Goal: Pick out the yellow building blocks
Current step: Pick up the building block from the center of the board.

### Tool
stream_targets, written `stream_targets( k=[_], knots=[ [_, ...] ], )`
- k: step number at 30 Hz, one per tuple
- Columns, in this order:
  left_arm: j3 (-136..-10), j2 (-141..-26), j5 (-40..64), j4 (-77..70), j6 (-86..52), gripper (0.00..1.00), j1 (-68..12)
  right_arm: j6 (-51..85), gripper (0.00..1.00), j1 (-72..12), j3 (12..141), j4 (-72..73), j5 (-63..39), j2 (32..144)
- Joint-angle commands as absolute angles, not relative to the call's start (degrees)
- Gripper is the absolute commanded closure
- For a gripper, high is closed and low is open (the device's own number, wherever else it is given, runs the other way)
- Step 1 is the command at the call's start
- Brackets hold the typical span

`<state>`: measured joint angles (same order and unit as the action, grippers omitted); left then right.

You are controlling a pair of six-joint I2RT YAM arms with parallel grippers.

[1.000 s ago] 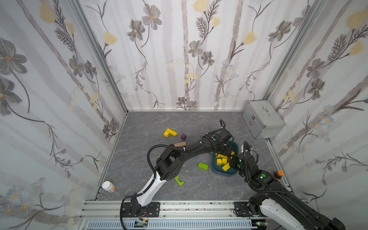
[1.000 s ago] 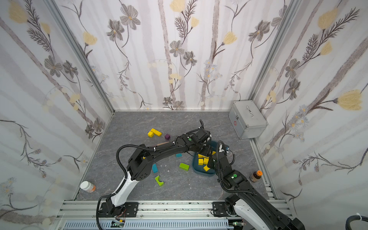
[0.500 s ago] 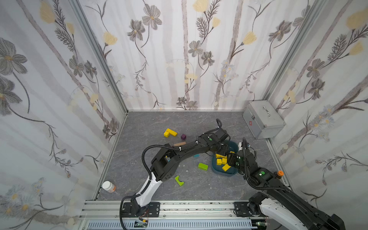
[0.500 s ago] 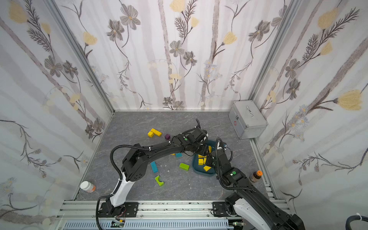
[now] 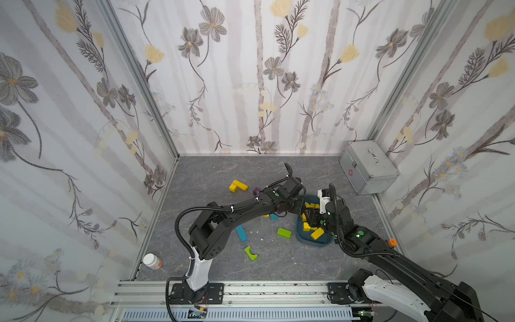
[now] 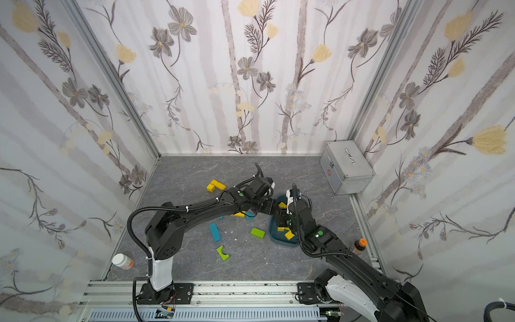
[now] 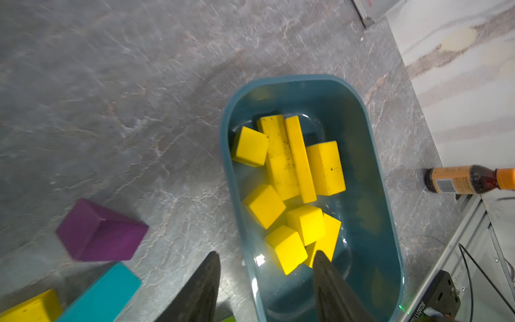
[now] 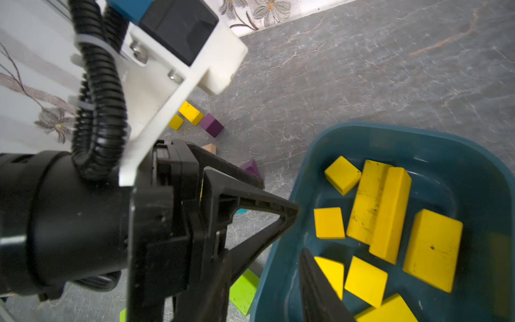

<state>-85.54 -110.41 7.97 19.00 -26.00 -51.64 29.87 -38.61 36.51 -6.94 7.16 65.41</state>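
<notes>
Several yellow building blocks, cubes and bars, lie in a teal bin. Two more yellow blocks sit together on the floor at the back left. Another yellow block lies under my left arm. My left gripper is open and empty, one finger inside the bin and one outside its rim. My right gripper hangs over the bin, open and holding nothing. One of its fingers reaches inside the wall; the other is masked by the left gripper.
On the floor left of the bin lie a purple block, a teal bar, a lime green block and a green arch. A silver case stands back right. Bottles flank the front corners.
My left wrist has shifted a little to the left, toward the bin's left rim. My right gripper has moved slightly farther back over the bin. No block has moved.
</notes>
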Motion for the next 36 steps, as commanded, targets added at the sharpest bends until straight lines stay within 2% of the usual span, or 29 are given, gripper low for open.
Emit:
stream_targets(
  k=[1,9,22,29,36],
  knots=[
    [-80.9,-106.4,5.8,16.3,-26.7,0.46,-50.7,23.2,0.58,-41.3,41.1,-0.7,5.8,70.2],
    [-65.8,-92.5,0.8,15.7,-27.2,0.46,-47.0,14.7,0.57,-48.5,54.4,1.6,5.1,85.3],
    [-44.6,-70.6,-4.2,18.9,-29.6,0.45,-39.1,9.1,0.57,-50.4,66.8,0.9,1.4,101.1],
    [-39.9,-63.9,-4.9,22.0,-29.4,0.44,-35.3,8.8,0.57,-50.4,70.6,1.5,-2.7,105.3],
    [-37.6,-60.8,-4.1,23.6,-28.4,0.44,-33.4,3.1,0.56,-50.1,79.1,-7.4,-2.4,113.8]
  ],
)
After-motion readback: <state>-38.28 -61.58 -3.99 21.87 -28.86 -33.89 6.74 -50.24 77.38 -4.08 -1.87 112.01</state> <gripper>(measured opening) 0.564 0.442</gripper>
